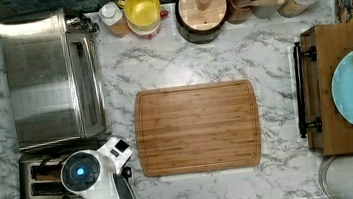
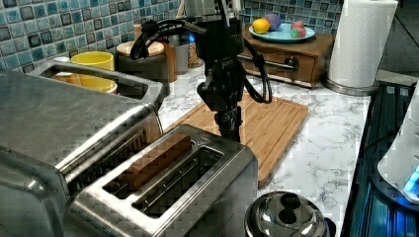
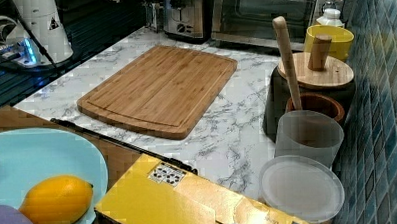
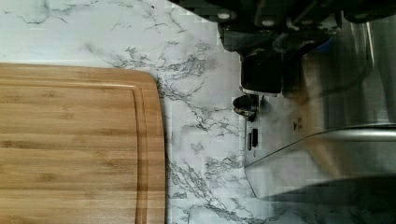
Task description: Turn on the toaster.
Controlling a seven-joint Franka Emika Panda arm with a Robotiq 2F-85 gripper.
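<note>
The toaster (image 2: 197, 177) is a small brushed-steel box in the left view's foreground, with a slice of bread (image 2: 155, 158) standing in one of its two slots. In the top view it lies at the lower left (image 1: 35, 178), partly under my white arm. My black gripper (image 2: 230, 129) points straight down at the toaster's far end, its fingers together with nothing between them. In the wrist view the gripper (image 4: 261, 77) sits against the toaster's end face (image 4: 285, 130), just above a small chrome knob (image 4: 244, 105). The lever itself is hidden.
A large steel toaster oven (image 1: 46, 79) stands right beside the toaster. A bamboo cutting board (image 1: 198, 127) lies mid-counter. Jars and a yellow cup (image 1: 143, 7) line the tiled wall. A pot lid (image 2: 286, 217), a paper towel roll (image 2: 360, 42) and a wooden drawer box (image 1: 344, 90) are nearby.
</note>
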